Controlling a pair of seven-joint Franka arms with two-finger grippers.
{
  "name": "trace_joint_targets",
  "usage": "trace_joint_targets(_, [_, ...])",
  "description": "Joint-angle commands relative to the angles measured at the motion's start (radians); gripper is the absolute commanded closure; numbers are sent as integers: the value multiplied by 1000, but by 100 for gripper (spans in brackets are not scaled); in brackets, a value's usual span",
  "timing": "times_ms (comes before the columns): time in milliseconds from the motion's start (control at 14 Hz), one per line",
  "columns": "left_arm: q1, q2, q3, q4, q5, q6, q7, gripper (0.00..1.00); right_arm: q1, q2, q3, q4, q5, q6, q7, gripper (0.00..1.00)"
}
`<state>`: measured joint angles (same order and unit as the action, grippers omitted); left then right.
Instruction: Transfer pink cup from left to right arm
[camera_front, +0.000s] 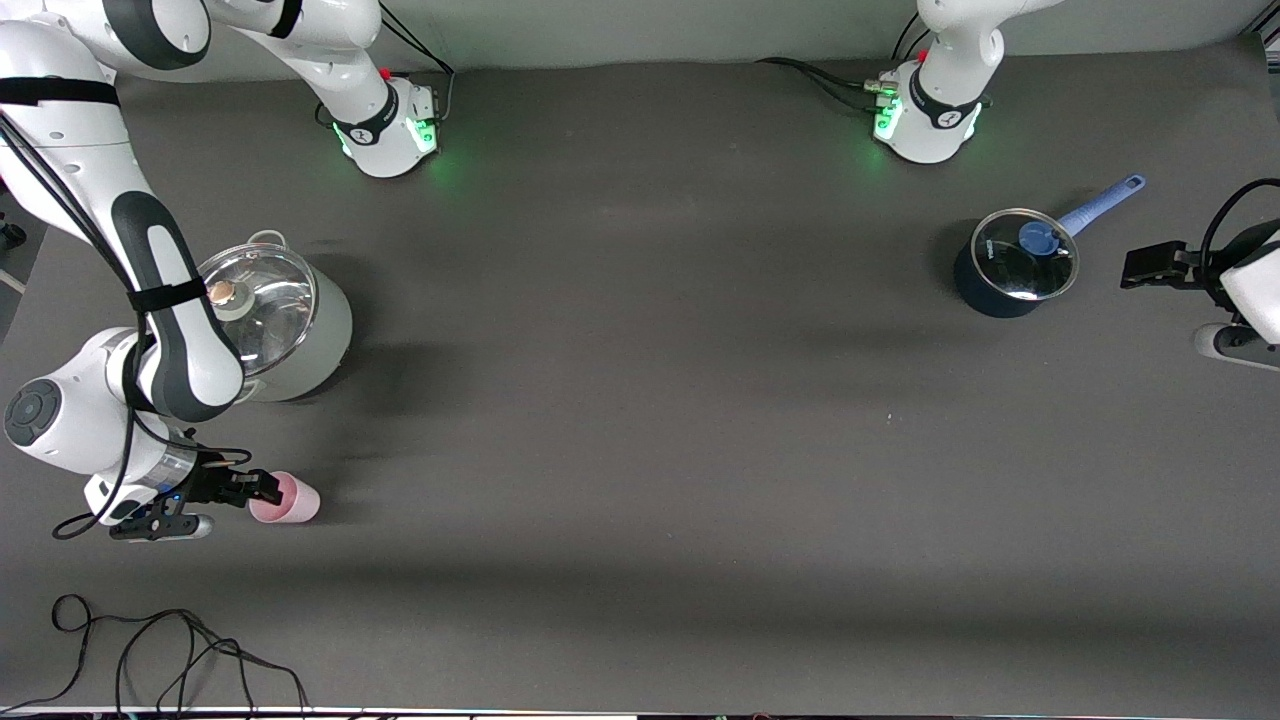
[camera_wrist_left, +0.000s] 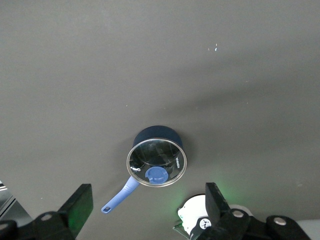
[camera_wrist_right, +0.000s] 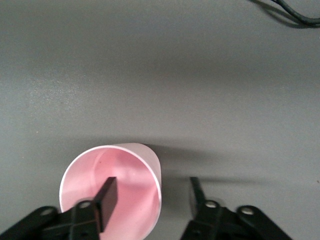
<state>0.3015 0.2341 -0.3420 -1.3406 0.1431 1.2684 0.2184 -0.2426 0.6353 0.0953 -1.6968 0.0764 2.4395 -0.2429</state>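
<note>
At lower left, the pink cup (camera_front: 287, 499) rim is straddled by the right gripper (camera_front: 262, 487), fingers apart; it could probably be tipped. The left gripper (camera_front: 1128, 269), spread, waits at right.

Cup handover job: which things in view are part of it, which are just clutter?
Part of the job:
- pink cup, upright on the table
- right gripper, open, one finger inside the cup's mouth, one outside the wall
- left gripper, open, waiting beside the blue saucepan

Just lying about:
- blue saucepan with glass lid
- big white pot with glass lid
- loose black cable
</note>
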Motion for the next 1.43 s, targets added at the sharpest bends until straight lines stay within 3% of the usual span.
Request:
trace_joint_targets(0, [-15,-19,15,-12,23,-20,-5,0,-1,-17,-3,20,10,-82,-32,1])
trace_joint_targets(287, [-34,-18,47,-3,42,-37,8,0,-1,-77,-5,101,-116,-340,-30,1])
trace_joint_targets(645, [-303,-32,371,-14,-45,2,114,0,26,-161,-2,250,-193,-651,-23,1])
trace_joint_targets(717, [-309,-45,377,-29,-45,21,108,0,28,-204,0,250,-194,-671,-21,1])
trace_joint_targets(860, [-305,-123,376,-153,-54,133,72,0,29,-288,0,247,-185,-724,-3,1])
trace_joint_targets(1003, [-238,-186,329,-253,-94,228,47,0,31,-359,0,240,-182,-764,40,1])
trace_joint_targets(1146, [-144,-197,217,-269,-96,250,-26,0,29,-434,-5,203,-155,-789,48,0])
trace_joint_targets(1361, [-195,-229,209,-320,-86,301,-132,0,29,-575,-28,85,-101,-786,59,0])
